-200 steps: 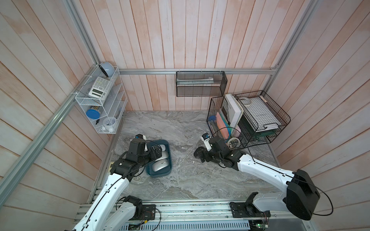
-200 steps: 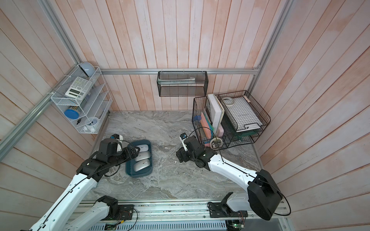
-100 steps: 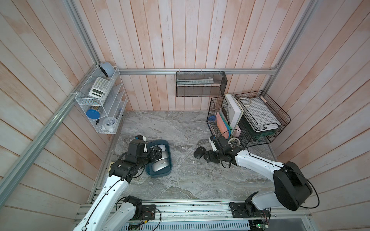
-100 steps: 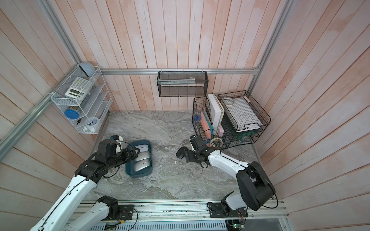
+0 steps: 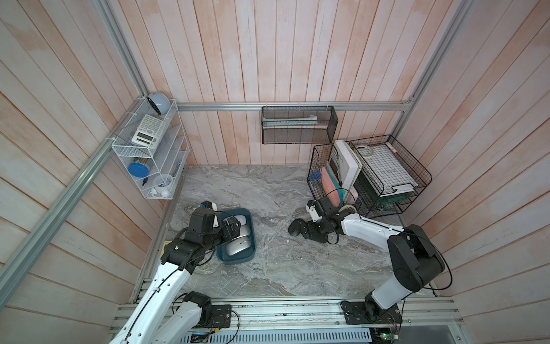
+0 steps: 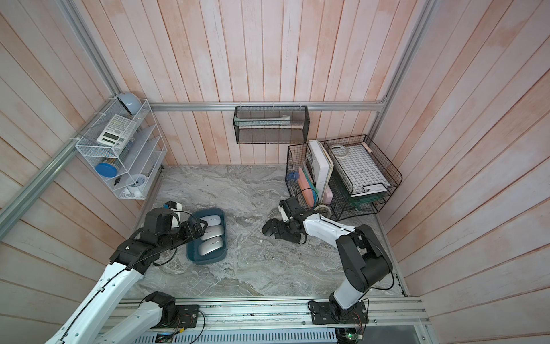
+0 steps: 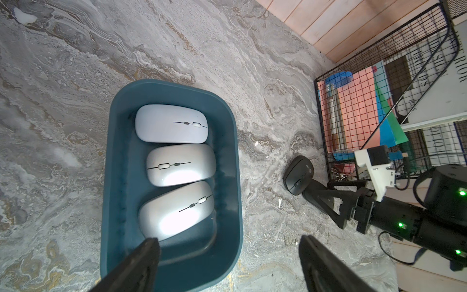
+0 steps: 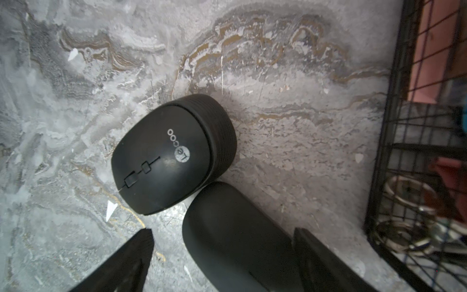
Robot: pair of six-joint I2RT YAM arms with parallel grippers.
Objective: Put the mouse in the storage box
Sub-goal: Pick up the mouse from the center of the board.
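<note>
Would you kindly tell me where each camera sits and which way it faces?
Both top views: overhead, looking down at the table; left arm, right arm show.
Left wrist: above the storage box, looking down; open left pincer shows.
Right wrist: low over the black mouse; right pincer shows.
Shared: both wrist views show the black mouse.

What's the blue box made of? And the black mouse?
The storage box looks like smooth plastic: one moulded piece, rounded rim, dull sheen. The black mouse seems matte plastic, perhaps rubbery, with a ribbed rear and printed logo.
</note>
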